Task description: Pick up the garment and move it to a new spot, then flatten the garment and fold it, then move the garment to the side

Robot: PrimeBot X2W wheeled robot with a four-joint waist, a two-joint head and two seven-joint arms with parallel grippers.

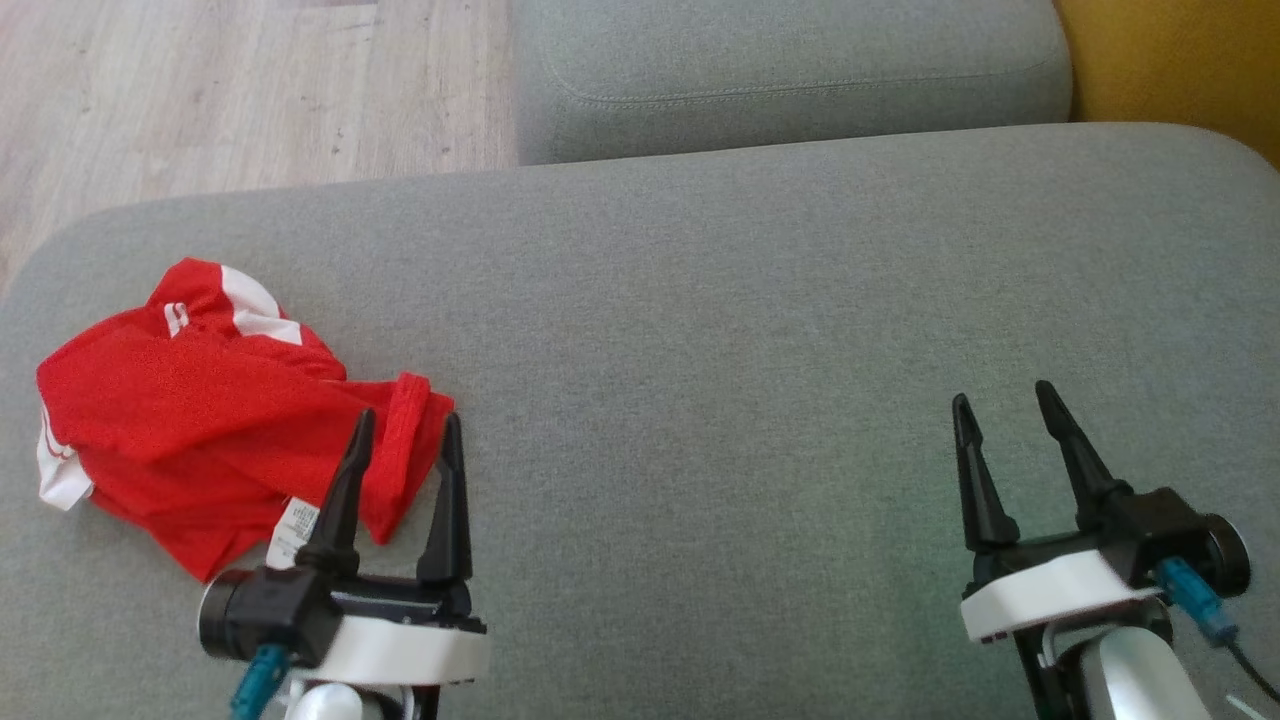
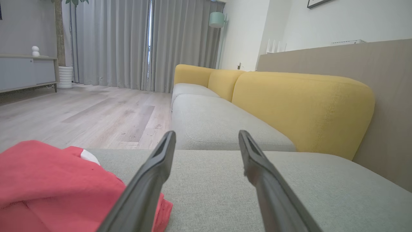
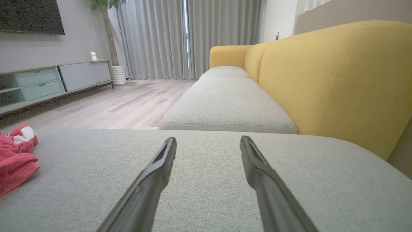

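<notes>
Lying crumpled on the left part of the wide grey seat cushion (image 1: 750, 330), the red garment (image 1: 190, 420) has white stripes (image 1: 255, 308) at its far edge and a white label (image 1: 292, 532) at its near edge. The left tool (image 1: 408, 420) is at the garment's right-hand edge, its two dark fingers spread wide with nothing gripped between them. In the head view its left finger crosses the red cloth beside the label. Its right finger stands along the garment's outermost fold, so that fold lies in the gap between the fingers. In the left wrist view the cloth bunches up under and to the left of the left finger, while the right finger is over bare grey fabric. Whether either finger actually touches the cloth is hard to tell from these angles; they appear to sit just above it. The right tool (image 1: 1003, 398) is well apart from the garment, over the bare right part of the same cushion, fingers likewise spread wide and empty. From its wrist view the garment shows as a red heap at the far left edge. Beyond the seat cushion lie a second cushion (image 1: 790, 80), a yellow backrest (image 2: 302, 109) and a pale wooden floor (image 1: 250, 90).
</notes>
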